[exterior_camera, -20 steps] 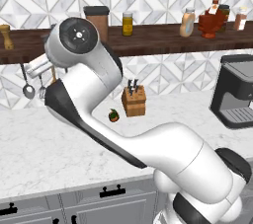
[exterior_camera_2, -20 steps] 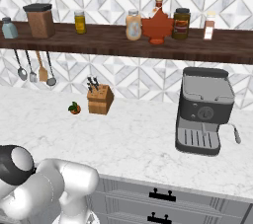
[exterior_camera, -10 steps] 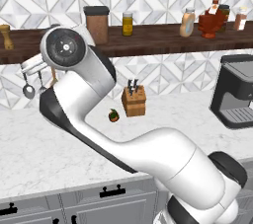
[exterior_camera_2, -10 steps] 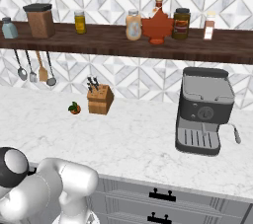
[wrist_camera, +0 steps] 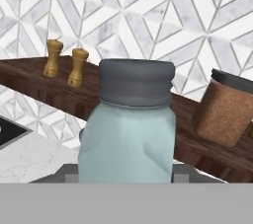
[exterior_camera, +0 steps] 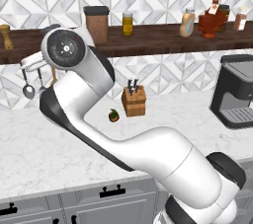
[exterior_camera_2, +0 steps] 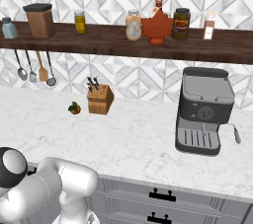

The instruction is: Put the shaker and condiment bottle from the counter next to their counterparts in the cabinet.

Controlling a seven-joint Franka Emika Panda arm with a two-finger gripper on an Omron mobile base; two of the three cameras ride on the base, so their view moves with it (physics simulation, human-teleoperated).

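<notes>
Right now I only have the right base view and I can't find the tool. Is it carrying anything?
Observer: It seems so. The hand view has the shaker close up and dead centre.
Operator: What's behind it?
Observer: The cabinet plank, with two wooden mills standing on it.
Operator: Where's the arm reaching?
Observer: In the left base view its end sits in front of the plank, beside the hanging spoon.

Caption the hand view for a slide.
Shaker close before the camera, facing the shelf with two wooden mills and a brown canister.
</notes>
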